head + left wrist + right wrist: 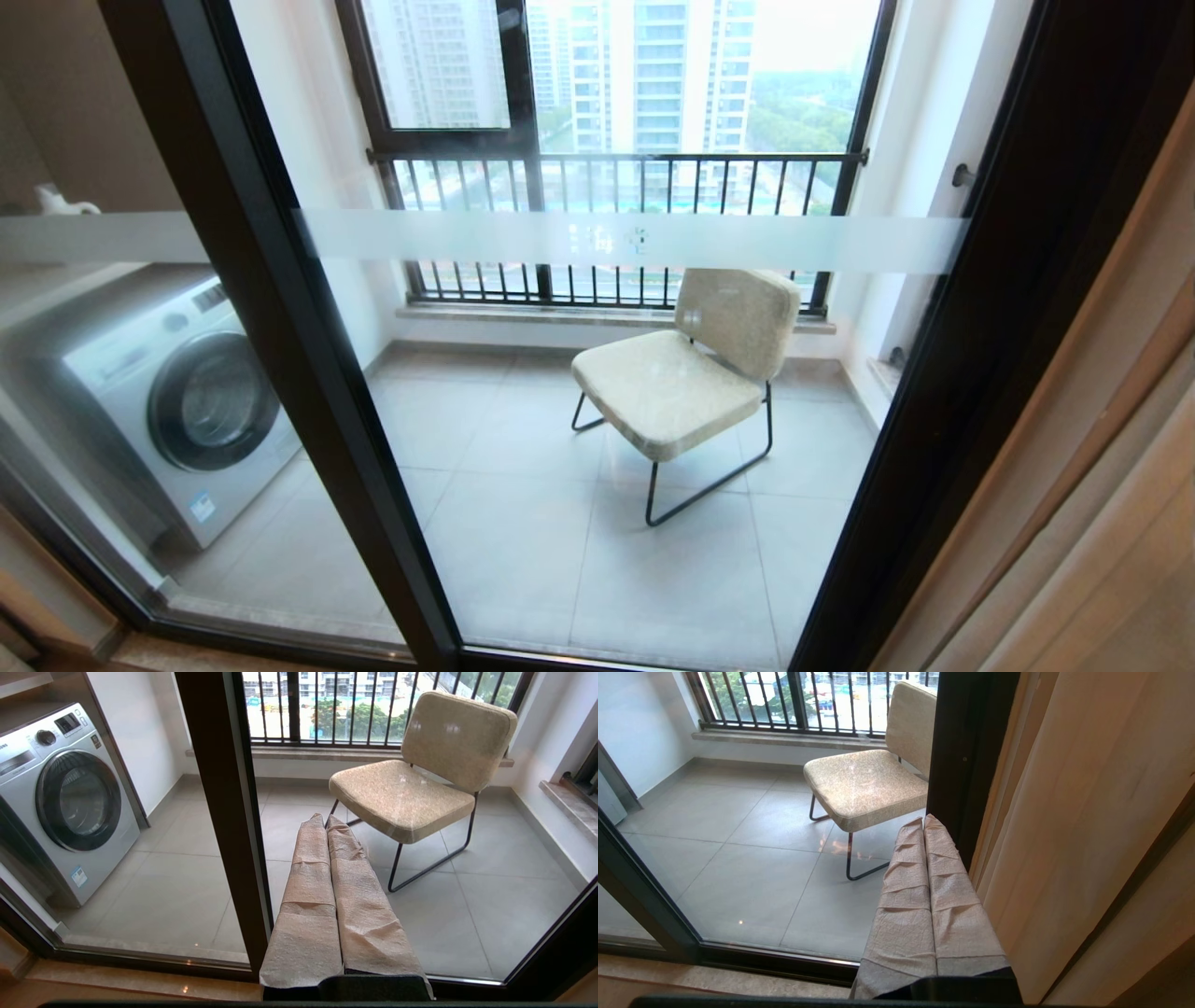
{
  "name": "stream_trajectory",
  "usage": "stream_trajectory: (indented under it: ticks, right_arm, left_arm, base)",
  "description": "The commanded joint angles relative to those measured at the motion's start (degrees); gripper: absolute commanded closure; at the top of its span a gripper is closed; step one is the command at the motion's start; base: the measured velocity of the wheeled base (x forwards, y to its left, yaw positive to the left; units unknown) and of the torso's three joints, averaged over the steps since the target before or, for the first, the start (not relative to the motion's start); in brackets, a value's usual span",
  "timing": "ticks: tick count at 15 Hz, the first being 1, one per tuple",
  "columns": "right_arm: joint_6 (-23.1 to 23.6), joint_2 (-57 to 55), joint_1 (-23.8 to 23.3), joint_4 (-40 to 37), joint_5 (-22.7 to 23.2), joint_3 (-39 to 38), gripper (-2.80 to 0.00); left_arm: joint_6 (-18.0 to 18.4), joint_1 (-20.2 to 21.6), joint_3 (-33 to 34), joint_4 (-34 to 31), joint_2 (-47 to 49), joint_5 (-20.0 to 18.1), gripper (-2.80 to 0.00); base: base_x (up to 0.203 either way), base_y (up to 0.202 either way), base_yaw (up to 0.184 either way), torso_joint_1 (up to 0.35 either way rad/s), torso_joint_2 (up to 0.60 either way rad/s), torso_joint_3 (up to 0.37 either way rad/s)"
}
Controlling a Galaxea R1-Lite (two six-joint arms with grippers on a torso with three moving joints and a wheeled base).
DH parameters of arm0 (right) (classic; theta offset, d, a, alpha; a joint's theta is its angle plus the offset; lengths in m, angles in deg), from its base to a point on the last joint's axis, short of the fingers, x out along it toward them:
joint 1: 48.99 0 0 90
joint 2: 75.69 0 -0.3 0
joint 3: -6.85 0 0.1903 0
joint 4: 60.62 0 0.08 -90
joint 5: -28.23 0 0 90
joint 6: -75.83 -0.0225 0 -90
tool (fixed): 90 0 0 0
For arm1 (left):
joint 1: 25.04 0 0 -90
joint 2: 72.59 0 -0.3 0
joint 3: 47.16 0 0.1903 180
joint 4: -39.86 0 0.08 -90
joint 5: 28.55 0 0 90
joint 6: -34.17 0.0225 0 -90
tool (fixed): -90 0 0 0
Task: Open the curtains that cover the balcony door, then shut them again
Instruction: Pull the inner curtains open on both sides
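Observation:
The balcony door (308, 373) stands uncovered: glass panels in thick black frames, crossed by a frosted strip (635, 241). The curtains (1102, 485) are bunched at the right edge, beige-grey drape and paler sheer folds; they also fill the right wrist view beside the door frame (1087, 826). My left gripper (325, 817) is shut and holds nothing, its tape-wrapped fingers pointing at the glass near the middle door post (224, 812). My right gripper (923, 819) is shut too and holds nothing, just beside the curtains without gripping them. Neither arm shows in the head view.
Behind the glass, a cream chair (691, 373) on black legs stands on the tiled balcony. A washing machine (177, 401) sits at the left. A black-framed window with railing bars (616, 187) is at the back. A stone threshold (140, 989) runs below the door.

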Motion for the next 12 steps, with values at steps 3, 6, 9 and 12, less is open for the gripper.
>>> stream_trajectory:
  ticks: [3, 6, 9, 12]
  right_arm:
    - [0.05, -0.04, 0.02, -0.02, 0.04, -0.01, 0.00]
    - [0.05, 0.02, 0.02, -0.02, 0.04, -0.01, 0.00]
    - [0.05, 0.02, 0.02, -0.02, 0.04, -0.01, 0.00]
    - [0.13, 0.02, 0.02, 0.06, 0.04, -0.01, 0.00]
  left_arm:
    - [-0.01, 0.00, -0.01, 0.04, -0.02, 0.11, 0.00]
    - [-0.01, 0.00, -0.01, 0.04, -0.02, 0.11, 0.00]
    - [-0.01, 0.00, -0.01, 0.04, -0.02, 0.03, 0.00]
    - [-0.01, 0.00, -0.01, 0.04, -0.02, 0.02, 0.00]
  base:
    - [0.000, 0.000, 0.000, 0.000, 0.00, 0.000]
    - [0.000, 0.000, 0.000, 0.000, 0.00, 0.000]
    - [0.000, 0.000, 0.000, 0.000, 0.00, 0.000]
    - [0.000, 0.000, 0.000, 0.000, 0.00, 0.000]
